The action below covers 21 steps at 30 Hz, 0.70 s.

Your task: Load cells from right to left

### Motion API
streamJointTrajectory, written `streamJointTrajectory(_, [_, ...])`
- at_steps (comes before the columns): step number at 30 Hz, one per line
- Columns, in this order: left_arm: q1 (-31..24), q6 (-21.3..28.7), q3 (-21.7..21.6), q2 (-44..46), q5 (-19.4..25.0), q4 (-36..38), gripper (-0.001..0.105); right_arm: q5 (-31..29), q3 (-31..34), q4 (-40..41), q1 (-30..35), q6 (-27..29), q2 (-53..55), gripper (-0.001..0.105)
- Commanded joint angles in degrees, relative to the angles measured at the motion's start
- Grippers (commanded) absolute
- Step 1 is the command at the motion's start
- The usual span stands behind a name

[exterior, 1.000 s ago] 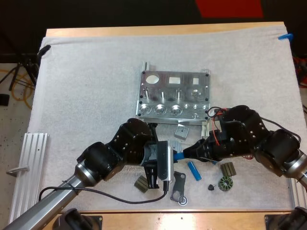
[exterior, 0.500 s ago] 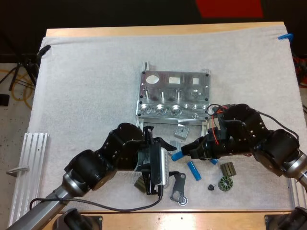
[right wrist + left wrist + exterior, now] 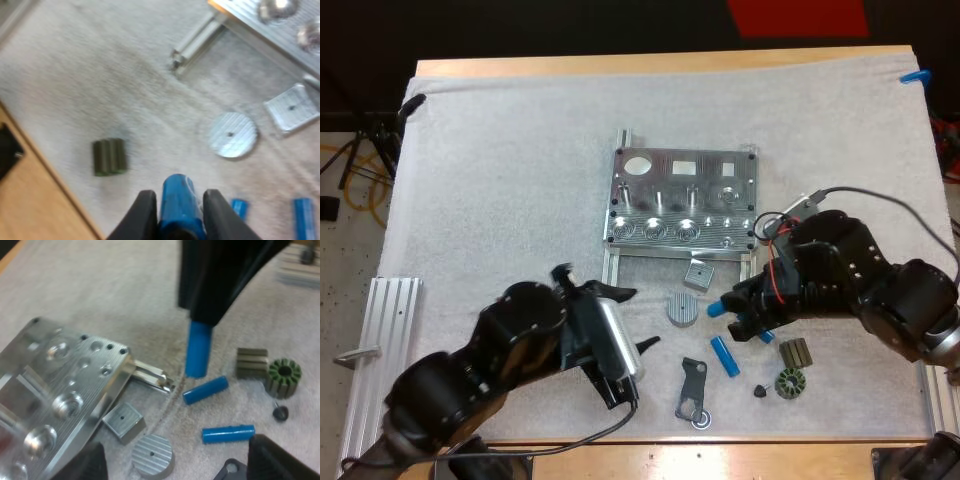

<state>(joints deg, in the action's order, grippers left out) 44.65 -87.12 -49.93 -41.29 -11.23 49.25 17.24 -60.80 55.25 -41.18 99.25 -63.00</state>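
Note:
The metal fixture (image 3: 682,210) lies mid-mat, also seen close by in the left wrist view (image 3: 50,385). My right gripper (image 3: 728,313) hovers just below the fixture's right corner, shut on a blue cylinder (image 3: 716,308) that sticks out leftward. In the right wrist view its fingers (image 3: 142,215) press that cylinder (image 3: 179,202) from both sides. Two more blue cylinders (image 3: 206,390) (image 3: 228,433) lie on the mat under it. My left gripper (image 3: 630,320) is open at the lower left, its fingers (image 3: 280,460) wide apart and holding nothing.
A square metal block (image 3: 698,275) and a ribbed disc (image 3: 683,309) lie below the fixture. A dark bracket (image 3: 692,390), a black knob (image 3: 760,390), a round stator (image 3: 788,383) and a ribbed block (image 3: 795,352) sit near the front edge. An aluminium rail (image 3: 380,350) lies far left.
My left arm has drawn back toward the lower left, uncovering the ribbed disc. The right gripper has shifted slightly right and up with the blue cylinder still in it.

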Motion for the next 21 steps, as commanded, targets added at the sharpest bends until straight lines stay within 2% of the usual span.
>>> streamJointTrajectory(1, [0.14, -3.58, -0.41, 1.05, 1.73, 0.24, 0.059, -2.41, -1.42, 2.04, 0.31, 2.73, 0.17, 0.001])
streamJointTrajectory(8, [0.14, -4.49, -0.41, 3.74, 2.48, 0.11, 0.059, -10.84, -3.68, 4.13, 0.31, 7.98, 0.17, 0.001])
streamJointTrajectory(15, [0.14, -14.99, -0.41, 3.72, 3.32, 0.11, 0.059, -14.71, -4.12, 4.28, 0.31, 10.91, 0.17, 0.001])
streamJointTrajectory(21, [0.14, -15.46, -0.41, 3.72, 3.82, 0.11, 0.059, -18.16, -4.3, 3.58, 0.31, 14.05, -0.16, 0.001])
